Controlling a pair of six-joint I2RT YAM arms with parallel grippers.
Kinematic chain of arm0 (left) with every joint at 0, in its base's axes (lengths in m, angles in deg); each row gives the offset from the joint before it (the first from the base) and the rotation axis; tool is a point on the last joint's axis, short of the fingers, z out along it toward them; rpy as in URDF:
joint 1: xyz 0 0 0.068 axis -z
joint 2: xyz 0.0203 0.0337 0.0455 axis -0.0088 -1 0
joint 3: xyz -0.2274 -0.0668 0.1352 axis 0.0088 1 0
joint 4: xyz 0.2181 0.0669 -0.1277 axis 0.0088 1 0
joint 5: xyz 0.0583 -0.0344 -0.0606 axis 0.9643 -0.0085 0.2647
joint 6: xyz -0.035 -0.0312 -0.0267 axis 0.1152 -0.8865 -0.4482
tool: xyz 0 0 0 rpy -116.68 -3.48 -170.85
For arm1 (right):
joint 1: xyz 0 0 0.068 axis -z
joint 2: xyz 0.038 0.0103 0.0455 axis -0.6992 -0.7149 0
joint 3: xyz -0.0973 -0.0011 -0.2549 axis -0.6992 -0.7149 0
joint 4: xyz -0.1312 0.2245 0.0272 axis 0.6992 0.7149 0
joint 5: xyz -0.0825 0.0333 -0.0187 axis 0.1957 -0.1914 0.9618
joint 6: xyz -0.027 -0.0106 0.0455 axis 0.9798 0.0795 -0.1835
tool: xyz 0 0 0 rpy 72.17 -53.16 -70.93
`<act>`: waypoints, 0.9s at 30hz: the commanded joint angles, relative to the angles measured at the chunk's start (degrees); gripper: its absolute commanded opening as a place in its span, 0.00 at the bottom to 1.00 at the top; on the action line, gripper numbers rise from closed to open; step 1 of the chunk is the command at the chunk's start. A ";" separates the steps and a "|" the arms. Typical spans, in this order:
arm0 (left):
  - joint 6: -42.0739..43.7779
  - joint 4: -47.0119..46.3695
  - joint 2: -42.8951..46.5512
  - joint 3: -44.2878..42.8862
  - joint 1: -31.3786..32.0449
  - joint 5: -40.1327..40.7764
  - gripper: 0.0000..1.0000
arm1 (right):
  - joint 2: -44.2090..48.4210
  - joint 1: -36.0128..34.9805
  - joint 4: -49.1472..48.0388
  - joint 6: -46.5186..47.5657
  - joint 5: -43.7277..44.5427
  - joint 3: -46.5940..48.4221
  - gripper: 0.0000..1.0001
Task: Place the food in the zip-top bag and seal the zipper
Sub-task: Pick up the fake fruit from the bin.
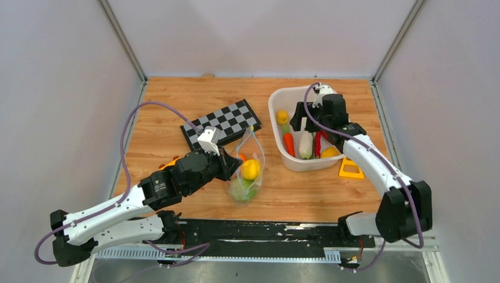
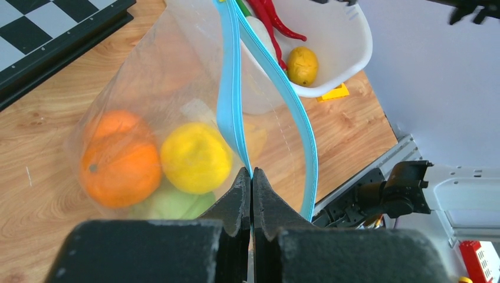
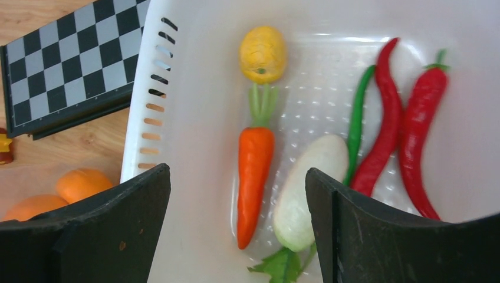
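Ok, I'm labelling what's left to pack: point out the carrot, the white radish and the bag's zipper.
carrot (image 3: 255,177): right wrist view, orange body.
white radish (image 3: 293,203): right wrist view, white body.
zipper (image 2: 230,88): left wrist view, nearer teal strip.

Brightly, evenly lit from above; soft faint shadows on counter (image 1: 177,100); sharp overhead, slightly blurred around left end effector (image 2: 252,175) close-up.

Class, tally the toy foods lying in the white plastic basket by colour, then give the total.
Yellow toy fruits: 2
Orange toy carrot: 1
White toy radish: 1
Thin green toy pepper: 1
Long red toy peppers: 2
Total in the white plastic basket: 7
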 commanded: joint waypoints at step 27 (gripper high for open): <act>0.60 0.33 1.20 -1.35 0.19 1.57 0.00 | -42.02 3.19 -6.74 -2.23 -12.60 25.76 0.74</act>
